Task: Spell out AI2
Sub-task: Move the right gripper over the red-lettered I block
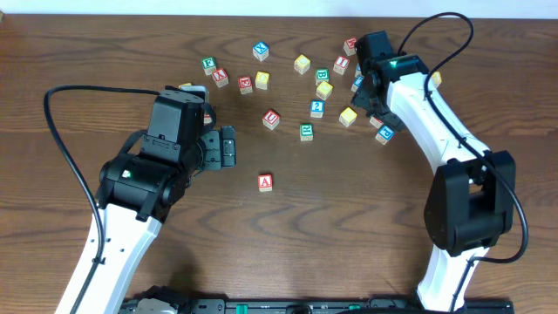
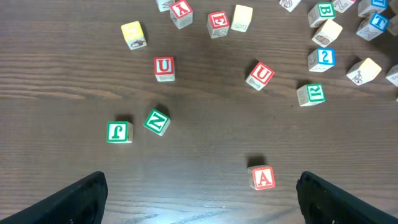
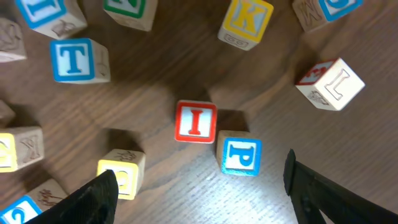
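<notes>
We're on the I cube: right fingers wide over it, left fingers wide too; nxt drop & pinch.

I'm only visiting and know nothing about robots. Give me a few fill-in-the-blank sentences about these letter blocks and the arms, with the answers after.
1. The A cube lies on its own; its letter's colour is ____.
2. In the right wrist view, the red I cube sits right beside a blue cube marked ____.
3. The 2 cube has its digit printed in ____.
4. The left end effector holds nothing; its jaws stand ____.
Missing words: red; P; blue; open.
</notes>
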Controlling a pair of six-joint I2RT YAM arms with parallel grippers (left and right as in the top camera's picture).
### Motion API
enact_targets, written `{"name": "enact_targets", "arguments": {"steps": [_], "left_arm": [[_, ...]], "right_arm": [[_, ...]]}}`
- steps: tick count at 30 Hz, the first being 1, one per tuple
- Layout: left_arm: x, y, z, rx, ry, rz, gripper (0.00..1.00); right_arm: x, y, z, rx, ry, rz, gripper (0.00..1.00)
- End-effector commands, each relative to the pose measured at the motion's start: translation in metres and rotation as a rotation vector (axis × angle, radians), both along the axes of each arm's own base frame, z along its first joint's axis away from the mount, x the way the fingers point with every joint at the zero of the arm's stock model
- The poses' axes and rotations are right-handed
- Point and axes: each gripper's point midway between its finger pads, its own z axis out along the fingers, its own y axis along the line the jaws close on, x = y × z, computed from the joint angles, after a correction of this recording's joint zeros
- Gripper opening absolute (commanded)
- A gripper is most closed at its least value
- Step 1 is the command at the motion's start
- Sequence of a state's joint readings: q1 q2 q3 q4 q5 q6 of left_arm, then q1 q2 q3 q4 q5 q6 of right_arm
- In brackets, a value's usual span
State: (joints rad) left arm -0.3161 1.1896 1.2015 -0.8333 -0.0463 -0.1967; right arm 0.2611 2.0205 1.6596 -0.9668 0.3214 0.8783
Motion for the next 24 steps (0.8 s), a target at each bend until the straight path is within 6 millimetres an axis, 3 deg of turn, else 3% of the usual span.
{"name": "enact_targets", "arguments": {"steps": [1,14,24], "left_arm": [[0.002,0.005,-0.006,0.036,0.012,0.001,0.95],[0.010,0.002,-0.029,0.058,0.083,0.000,0.95],[0.012,0.001,-0.029,0.056,0.077,0.000,0.96]], "right_arm": [[0.008,-0.004,0.003,-0.001,-0.026,-0.017,0.80],[0.024,-0.021,0.004,0.007,-0.052,0.031,0.76],[0.022,-0.021,-0.012,0.164,0.008,0.060,0.74]]}}
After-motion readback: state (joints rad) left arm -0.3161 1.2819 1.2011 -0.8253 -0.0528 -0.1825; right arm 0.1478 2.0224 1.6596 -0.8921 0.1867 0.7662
